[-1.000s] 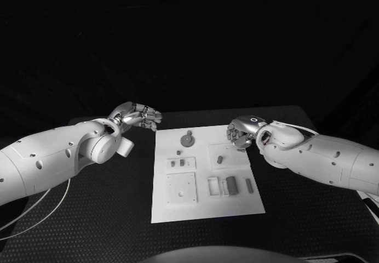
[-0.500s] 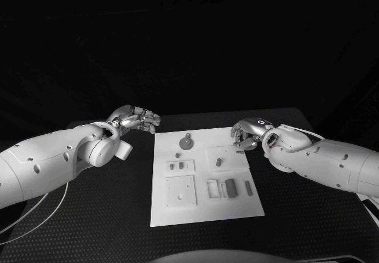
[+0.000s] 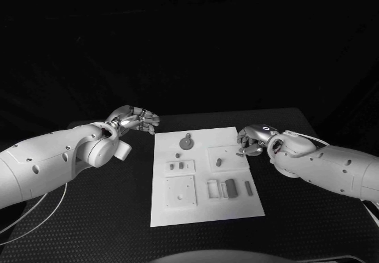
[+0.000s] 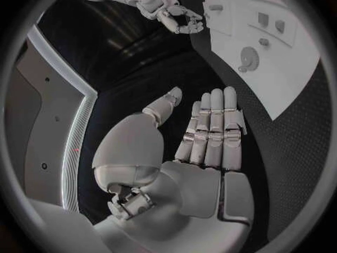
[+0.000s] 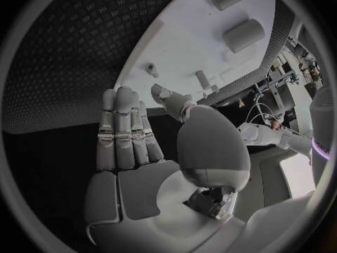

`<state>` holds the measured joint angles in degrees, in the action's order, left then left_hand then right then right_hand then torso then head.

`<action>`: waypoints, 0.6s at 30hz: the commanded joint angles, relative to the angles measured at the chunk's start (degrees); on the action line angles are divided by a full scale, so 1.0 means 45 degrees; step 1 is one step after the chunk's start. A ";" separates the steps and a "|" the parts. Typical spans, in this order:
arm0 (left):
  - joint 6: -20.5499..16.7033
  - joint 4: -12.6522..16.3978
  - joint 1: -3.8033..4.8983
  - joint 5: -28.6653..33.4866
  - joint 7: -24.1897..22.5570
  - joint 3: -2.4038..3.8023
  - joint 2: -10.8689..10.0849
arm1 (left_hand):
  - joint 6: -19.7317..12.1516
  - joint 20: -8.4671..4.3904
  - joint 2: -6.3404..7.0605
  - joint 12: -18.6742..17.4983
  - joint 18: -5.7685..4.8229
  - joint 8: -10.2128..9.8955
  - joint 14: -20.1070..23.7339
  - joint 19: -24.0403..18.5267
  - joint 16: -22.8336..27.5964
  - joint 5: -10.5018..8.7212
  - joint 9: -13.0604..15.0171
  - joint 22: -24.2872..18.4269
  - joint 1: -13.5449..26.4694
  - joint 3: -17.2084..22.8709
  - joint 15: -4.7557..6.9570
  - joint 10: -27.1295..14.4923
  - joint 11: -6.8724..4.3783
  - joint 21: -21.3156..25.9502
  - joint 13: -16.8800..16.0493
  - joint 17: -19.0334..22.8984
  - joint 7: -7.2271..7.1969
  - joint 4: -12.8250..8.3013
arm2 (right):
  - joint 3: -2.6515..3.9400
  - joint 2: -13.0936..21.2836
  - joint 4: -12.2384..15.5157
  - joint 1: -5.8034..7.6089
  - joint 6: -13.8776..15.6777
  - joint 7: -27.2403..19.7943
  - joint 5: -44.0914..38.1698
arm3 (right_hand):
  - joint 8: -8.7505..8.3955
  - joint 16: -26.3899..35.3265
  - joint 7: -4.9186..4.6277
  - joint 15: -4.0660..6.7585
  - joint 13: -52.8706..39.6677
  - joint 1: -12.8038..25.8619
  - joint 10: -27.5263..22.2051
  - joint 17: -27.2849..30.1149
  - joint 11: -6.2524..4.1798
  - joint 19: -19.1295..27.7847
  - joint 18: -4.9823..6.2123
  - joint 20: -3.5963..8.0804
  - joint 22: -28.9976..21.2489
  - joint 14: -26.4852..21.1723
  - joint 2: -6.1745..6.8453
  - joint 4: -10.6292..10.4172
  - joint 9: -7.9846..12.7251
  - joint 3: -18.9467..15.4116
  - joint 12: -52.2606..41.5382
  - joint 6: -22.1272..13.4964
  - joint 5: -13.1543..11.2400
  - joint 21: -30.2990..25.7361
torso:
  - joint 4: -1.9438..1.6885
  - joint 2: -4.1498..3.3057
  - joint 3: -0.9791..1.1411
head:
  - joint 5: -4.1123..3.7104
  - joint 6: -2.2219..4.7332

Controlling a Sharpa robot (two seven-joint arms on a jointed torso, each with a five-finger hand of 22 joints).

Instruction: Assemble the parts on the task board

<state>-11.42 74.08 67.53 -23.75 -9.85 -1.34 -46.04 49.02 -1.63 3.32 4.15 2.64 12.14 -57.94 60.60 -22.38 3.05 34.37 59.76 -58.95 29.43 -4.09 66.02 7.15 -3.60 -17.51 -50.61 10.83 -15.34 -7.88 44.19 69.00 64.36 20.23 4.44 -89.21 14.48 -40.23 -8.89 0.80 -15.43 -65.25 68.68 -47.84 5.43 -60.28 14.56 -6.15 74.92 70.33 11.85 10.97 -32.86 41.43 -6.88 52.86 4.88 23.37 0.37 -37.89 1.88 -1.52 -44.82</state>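
Note:
The white task board (image 3: 180, 215) lies in the middle of the black table. On it sit a round grey part (image 3: 187, 141), small pegs (image 3: 219, 161) and two longer blocks (image 3: 230, 186). My left hand (image 3: 136, 119) hovers just off the board's far left corner. Its fingers (image 4: 210, 123) are partly bent and hold nothing. My right hand (image 3: 251, 141) is at the board's right edge, beside a small dark part (image 3: 239, 154). That hand's fingers (image 5: 123, 132) are also partly bent over the table with nothing in them. The board (image 5: 184, 39) and its blocks (image 5: 242, 35) lie beyond them.
Black textured table (image 3: 95, 208) surrounds the board on all sides. A thin cable (image 3: 39, 211) loops under my left arm. My right hand (image 4: 172, 14) shows far off past the board (image 4: 298, 76) in the left wrist view.
My right hand has slid back along the board's right edge toward me, uncovering a small dark part there. The left hand has stayed almost where it was.

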 commanded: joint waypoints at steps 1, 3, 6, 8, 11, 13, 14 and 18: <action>0.0159 0.0000 0.0022 -0.0014 -0.0071 0.0012 0.0012 | -0.0077 0.0062 0.0151 -0.0036 0.0185 -0.0028 -0.0021 -0.0029 0.0082 -0.0014 -0.0018 -0.0018 -0.0017 -0.0032 -0.0049 -0.0080 0.0042 -0.0046 -0.0022 0.0002 0.0013 -0.0064 | 0.0003 0.0080 0.0260 -0.0064 -0.0295 -0.0046 -0.0142 | 0.0101 -0.0075 0.0029 0.0053 -0.0111 -0.0093 0.0221 -0.0020 -0.0058 0.0091 0.0099 -0.0005 0.0311 -0.0026 -0.0009 -0.0086 0.0017 -0.0033 -0.0122 0.0186 -0.0081 0.0074 | 0.0030 0.0003 -0.0003 | 0.0039 -0.0025; 0.0168 0.0018 0.0022 -0.0014 -0.0072 0.0012 0.0010 | -0.0078 0.0063 0.0152 -0.0036 0.0185 -0.0028 -0.0021 -0.0029 0.0083 -0.0015 -0.0019 -0.0020 -0.0015 -0.0033 -0.0049 -0.0080 0.0042 -0.0046 -0.0023 0.0002 0.0013 -0.0063 | 0.0003 0.0086 0.0287 -0.0100 -0.0447 0.0052 -0.0183 | 0.0186 -0.0090 0.0088 0.0073 -0.0182 -0.0057 0.0274 -0.0013 -0.0079 0.0112 0.0099 -0.0011 0.0305 -0.0045 -0.0009 -0.0133 -0.0013 -0.0071 -0.0159 0.0323 -0.0080 0.0094 | 0.0024 0.0005 -0.0004 | 0.0025 -0.0024; 0.0175 0.0028 0.0022 -0.0014 -0.0076 0.0012 0.0022 | -0.0078 0.0063 0.0150 -0.0036 0.0185 -0.0027 -0.0022 -0.0029 0.0084 -0.0014 -0.0019 -0.0023 -0.0014 -0.0034 -0.0049 -0.0081 0.0043 -0.0046 -0.0023 0.0002 0.0013 -0.0060 | 0.0002 0.0094 0.0259 -0.0132 -0.0474 0.0177 -0.0229 | 0.0266 -0.0088 0.0140 0.0063 -0.0242 0.0092 0.0259 0.0004 -0.0075 0.0168 0.0099 -0.0038 0.0298 -0.0101 0.0020 -0.0268 -0.0067 -0.0135 -0.0157 0.0434 -0.0082 0.0091 | 0.0020 0.0005 -0.0007 | 0.0022 -0.0022; 0.0180 0.0032 0.0022 -0.0014 -0.0077 0.0012 0.0017 | -0.0078 0.0063 0.0150 -0.0036 0.0185 -0.0027 -0.0022 -0.0029 0.0085 -0.0014 -0.0019 -0.0024 -0.0012 -0.0034 -0.0049 -0.0082 0.0043 -0.0046 -0.0024 0.0001 0.0013 -0.0059 | 0.0002 0.0126 0.0249 -0.0149 -0.0492 0.0240 -0.0261 | 0.0274 -0.0103 0.0143 0.0068 -0.0289 0.0215 0.0278 0.0008 -0.0083 0.0181 0.0099 -0.0046 0.0298 -0.0108 0.0065 -0.0359 -0.0084 -0.0187 -0.0174 0.0430 -0.0083 0.0100 | 0.0012 0.0008 -0.0009 | 0.0006 -0.0028; 0.0179 0.0023 0.0022 -0.0014 -0.0077 0.0012 0.0010 | -0.0078 0.0064 0.0148 -0.0036 0.0185 -0.0026 -0.0022 -0.0028 0.0086 -0.0014 -0.0019 -0.0027 -0.0011 -0.0035 -0.0050 -0.0083 0.0043 -0.0047 -0.0025 0.0001 0.0013 -0.0057 | 0.0000 0.0202 0.0302 -0.0205 -0.0543 0.0319 -0.0308 | 0.0287 -0.0140 0.0149 0.0101 -0.0443 0.0465 0.0362 0.0012 -0.0123 0.0197 0.0099 -0.0045 0.0295 -0.0124 0.0147 -0.0507 -0.0115 -0.0284 -0.0254 0.0424 -0.0083 0.0118 | -0.0004 0.0006 -0.0013 | -0.0016 -0.0034; 0.0167 0.0018 0.0022 -0.0014 -0.0077 0.0012 -0.0004 | -0.0079 0.0064 0.0148 -0.0036 0.0185 -0.0025 -0.0022 -0.0028 0.0086 -0.0014 -0.0019 -0.0028 -0.0010 -0.0035 -0.0050 -0.0084 0.0043 -0.0047 -0.0025 0.0001 0.0013 -0.0056 | 0.0000 0.0212 0.0325 -0.0235 -0.0532 0.0335 -0.0334 | 0.0294 -0.0163 0.0154 0.0117 -0.0517 0.0528 0.0388 0.0010 -0.0141 0.0193 0.0099 -0.0035 0.0296 -0.0124 0.0170 -0.0546 -0.0128 -0.0300 -0.0289 0.0428 -0.0080 0.0130 | -0.0003 0.0003 -0.0014 | -0.0020 -0.0038; 0.0173 0.0019 0.0022 -0.0014 -0.0077 0.0012 -0.0016 | -0.0079 0.0064 0.0149 -0.0036 0.0185 -0.0025 -0.0022 -0.0028 0.0087 -0.0014 -0.0019 -0.0029 -0.0009 -0.0036 -0.0050 -0.0084 0.0043 -0.0047 -0.0026 0.0001 0.0013 -0.0056 | 0.0000 0.0212 0.0340 -0.0251 -0.0529 0.0343 -0.0339 | 0.0298 -0.0178 0.0156 0.0127 -0.0571 0.0562 0.0401 0.0008 -0.0152 0.0189 0.0099 -0.0030 0.0296 -0.0126 0.0191 -0.0572 -0.0136 -0.0305 -0.0314 0.0428 -0.0080 0.0138 | 0.0004 0.0002 -0.0013 | -0.0015 -0.0046; 0.0179 0.0018 0.0022 -0.0014 -0.0076 0.0012 -0.0001 | -0.0080 0.0064 0.0149 -0.0035 0.0185 -0.0024 -0.0022 -0.0029 0.0089 -0.0014 -0.0020 -0.0033 -0.0008 -0.0037 -0.0050 -0.0085 0.0043 -0.0047 -0.0027 0.0000 0.0014 -0.0054 | 0.0000 0.0242 0.0429 -0.0274 -0.0616 0.0424 -0.0405 | 0.0309 -0.0209 0.0162 0.0143 -0.0681 0.0619 0.0408 0.0005 -0.0169 0.0181 0.0099 -0.0018 0.0296 -0.0129 0.0227 -0.0625 -0.0154 -0.0308 -0.0353 0.0436 -0.0078 0.0156 | 0.0016 0.0000 0.0002 | -0.0002 -0.0063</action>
<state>-11.33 74.04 67.53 -23.75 -9.81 -1.34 -46.14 49.01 -1.63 3.32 4.15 2.61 12.14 -57.94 60.60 -22.17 3.05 34.37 59.67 -58.95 29.43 -4.09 66.02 7.15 -3.60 -17.55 -50.61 10.83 -15.34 -7.88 45.16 70.74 63.17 18.71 5.62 -89.90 15.67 -40.94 -8.20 1.20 -18.48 -63.13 70.15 -47.87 4.80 -59.76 14.54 -6.24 74.91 69.91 12.90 8.51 -33.50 40.11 -8.13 54.73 4.88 23.85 0.41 -37.88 1.83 -1.58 -45.03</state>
